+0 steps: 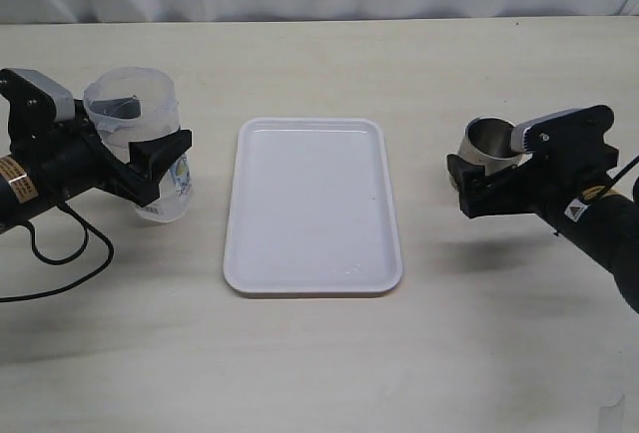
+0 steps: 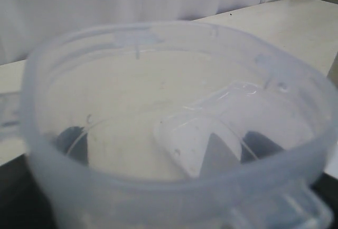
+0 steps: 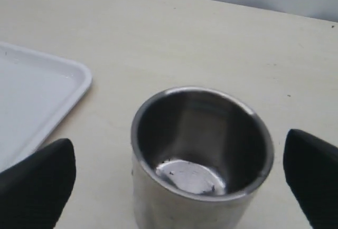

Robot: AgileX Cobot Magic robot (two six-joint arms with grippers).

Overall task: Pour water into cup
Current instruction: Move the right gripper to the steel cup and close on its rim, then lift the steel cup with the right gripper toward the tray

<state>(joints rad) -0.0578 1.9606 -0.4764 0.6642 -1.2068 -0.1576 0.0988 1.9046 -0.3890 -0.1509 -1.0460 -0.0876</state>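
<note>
The cup (image 1: 486, 139), a short shiny steel cylinder, stands on the table right of the tray. In the right wrist view the cup (image 3: 203, 134) is upright with a dark inside. My right gripper (image 1: 489, 161) is open around it, and its black fingers (image 3: 37, 181) stand clear of both sides. My left gripper (image 1: 165, 159) is shut on a translucent plastic container (image 1: 130, 104) with a blue-and-white label, left of the tray. The container (image 2: 174, 44) fills the left wrist view, and dark fingers (image 2: 71, 142) show through its wall. I cannot make out the water.
A white rectangular tray (image 1: 313, 204) lies in the middle of the table between the two arms; its corner shows in the right wrist view (image 3: 31, 92). A black cable (image 1: 60, 253) loops on the table by the left arm.
</note>
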